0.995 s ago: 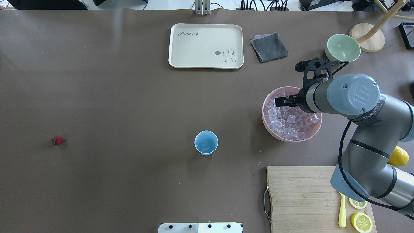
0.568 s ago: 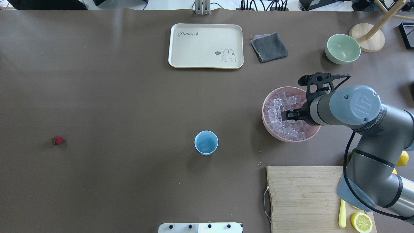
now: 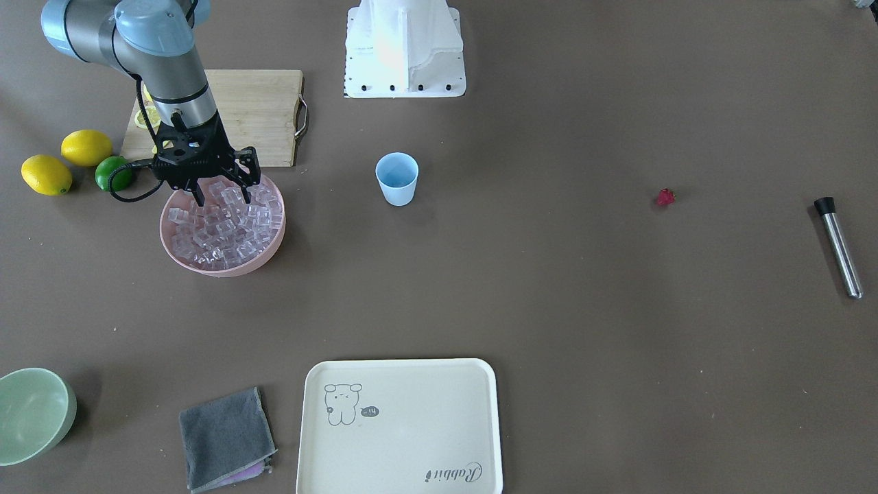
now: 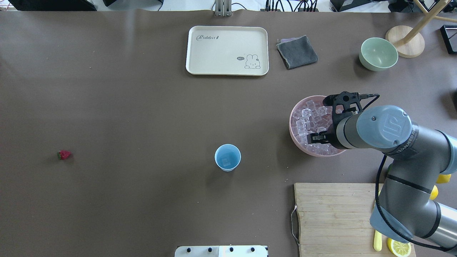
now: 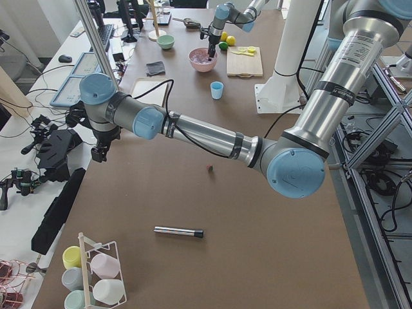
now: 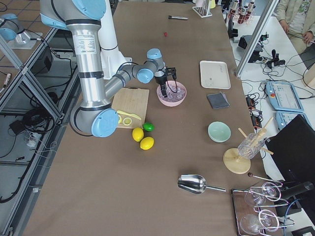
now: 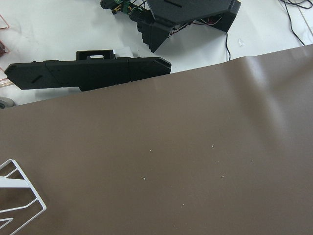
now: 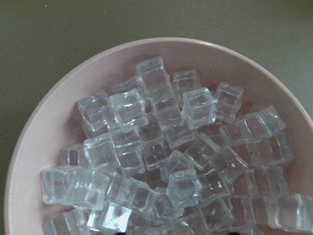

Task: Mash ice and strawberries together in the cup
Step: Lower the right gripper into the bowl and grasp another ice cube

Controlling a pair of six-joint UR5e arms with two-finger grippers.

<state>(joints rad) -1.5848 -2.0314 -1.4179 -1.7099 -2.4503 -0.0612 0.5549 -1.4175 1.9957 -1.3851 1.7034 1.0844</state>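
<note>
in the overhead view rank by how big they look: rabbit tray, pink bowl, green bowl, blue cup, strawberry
1. rabbit tray
2. pink bowl, partly hidden by the right arm but clearly wider than the next
3. green bowl
4. blue cup
5. strawberry, by far the smallest

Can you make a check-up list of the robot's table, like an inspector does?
Surface: brown table cover, few crumbs.
Job's things: ice piled in pink bowl; strawberry alone on the table; blue cup upright, apart from both.
Clutter: tray, grey cloth, green bowl, cutting board, lemons, lime, metal muddler.
Grippers: right gripper open above the ice; left gripper at the table's edge, cannot tell.
Cables: black cable loops beside right gripper.
Surroundings: person seated by desks.
</note>
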